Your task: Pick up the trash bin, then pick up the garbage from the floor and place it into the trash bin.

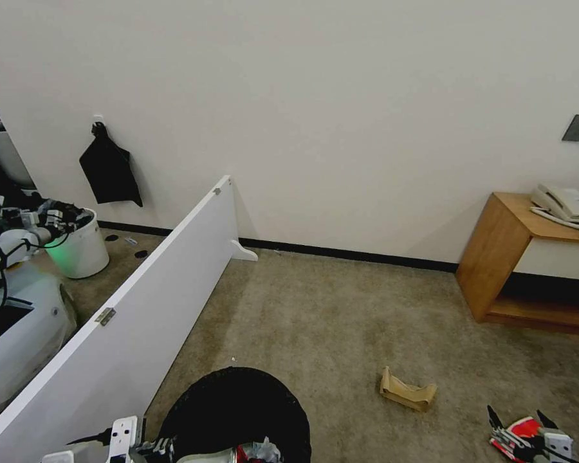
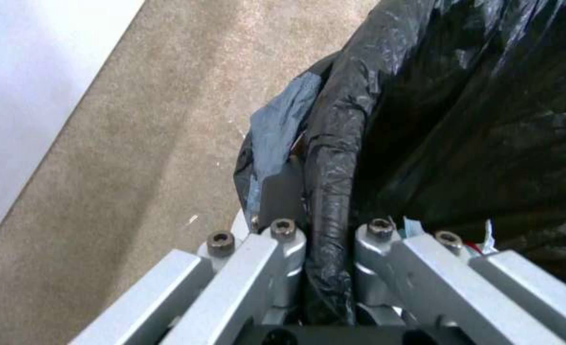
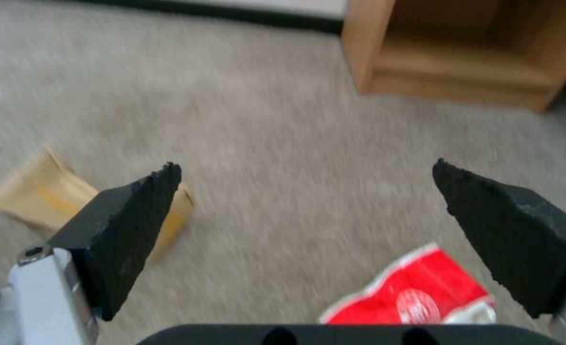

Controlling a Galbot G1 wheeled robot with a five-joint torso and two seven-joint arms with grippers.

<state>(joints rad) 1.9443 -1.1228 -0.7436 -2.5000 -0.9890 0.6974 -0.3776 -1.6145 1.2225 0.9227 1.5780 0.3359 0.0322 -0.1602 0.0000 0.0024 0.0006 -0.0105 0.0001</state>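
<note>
The trash bin [image 1: 238, 411] was cut off by the head view's bottom edge, its contents (something red and white) too partial to identify. The red wrapper [image 3: 417, 292] lay blurred, half hidden behind the right end effector [image 1: 524, 427].

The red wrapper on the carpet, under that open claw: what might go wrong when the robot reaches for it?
The red wrapper lies flat on the carpet, so the open right tool might slide over it or snag the pile. The left tool holds the trash bin only by its bag-covered rim; the slick plastic could slip. The brown cardboard sits close by and could get nudged.
</note>
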